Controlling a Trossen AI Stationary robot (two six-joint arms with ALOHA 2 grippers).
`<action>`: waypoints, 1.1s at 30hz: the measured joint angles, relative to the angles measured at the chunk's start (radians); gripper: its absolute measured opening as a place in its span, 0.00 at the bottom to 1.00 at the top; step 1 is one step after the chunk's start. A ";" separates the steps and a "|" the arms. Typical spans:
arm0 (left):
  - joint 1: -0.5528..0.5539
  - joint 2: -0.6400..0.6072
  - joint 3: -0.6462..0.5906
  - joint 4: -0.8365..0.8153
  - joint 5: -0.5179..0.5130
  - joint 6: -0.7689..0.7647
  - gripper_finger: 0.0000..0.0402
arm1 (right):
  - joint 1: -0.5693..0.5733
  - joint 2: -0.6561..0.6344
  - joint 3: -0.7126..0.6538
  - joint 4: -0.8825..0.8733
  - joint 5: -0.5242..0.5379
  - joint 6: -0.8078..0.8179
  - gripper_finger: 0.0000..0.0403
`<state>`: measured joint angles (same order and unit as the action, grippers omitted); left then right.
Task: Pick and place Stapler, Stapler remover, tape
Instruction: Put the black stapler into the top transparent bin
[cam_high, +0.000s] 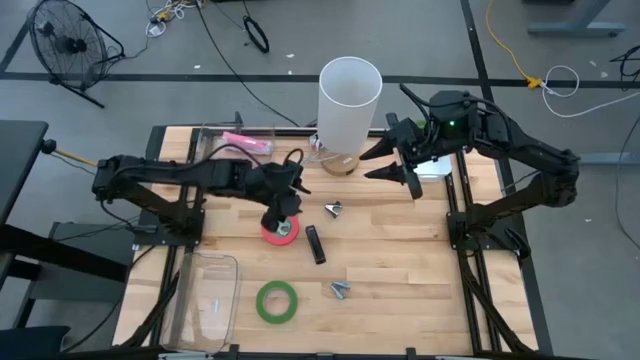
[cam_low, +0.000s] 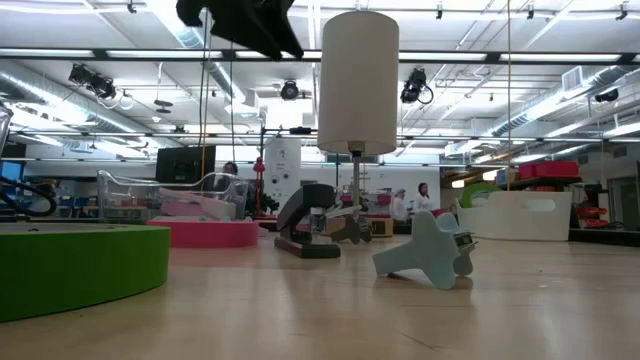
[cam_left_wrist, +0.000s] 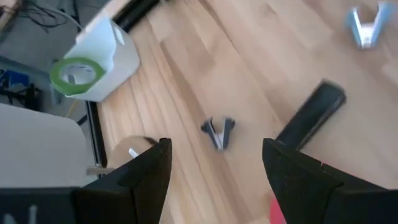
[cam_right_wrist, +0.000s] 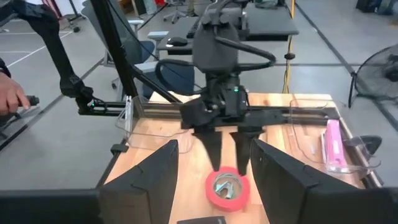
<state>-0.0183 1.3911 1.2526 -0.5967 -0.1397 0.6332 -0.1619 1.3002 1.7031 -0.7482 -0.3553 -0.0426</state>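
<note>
Left end effector held over the red tape

Its fingers are spread apart, gripping nothing; the right end effector (also spread) is parked upper right of the bench.

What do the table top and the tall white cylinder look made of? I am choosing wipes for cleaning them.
The table top looks like wood: pale planks with grain lines and joints, a smooth, faintly shiny finish. The tall white cylinder is a matte, thin-walled open tube, probably plastic or card; the pictures cannot settle which.
</note>
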 joint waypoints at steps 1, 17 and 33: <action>-0.008 0.000 0.000 0.013 -0.007 -0.022 0.63 | 0.000 -0.005 0.000 0.002 0.009 -0.006 0.49; -0.021 0.000 0.000 0.028 -0.021 -0.125 0.63 | 0.001 -0.121 -0.283 0.114 0.077 0.023 0.49; -0.020 0.000 0.000 0.029 -0.023 -0.126 0.63 | 0.169 -0.236 -0.663 0.269 0.147 0.289 0.49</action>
<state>-0.0387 1.3914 1.2526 -0.5682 -0.1629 0.5076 0.0067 1.0641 1.0399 -0.4796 -0.2080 0.2462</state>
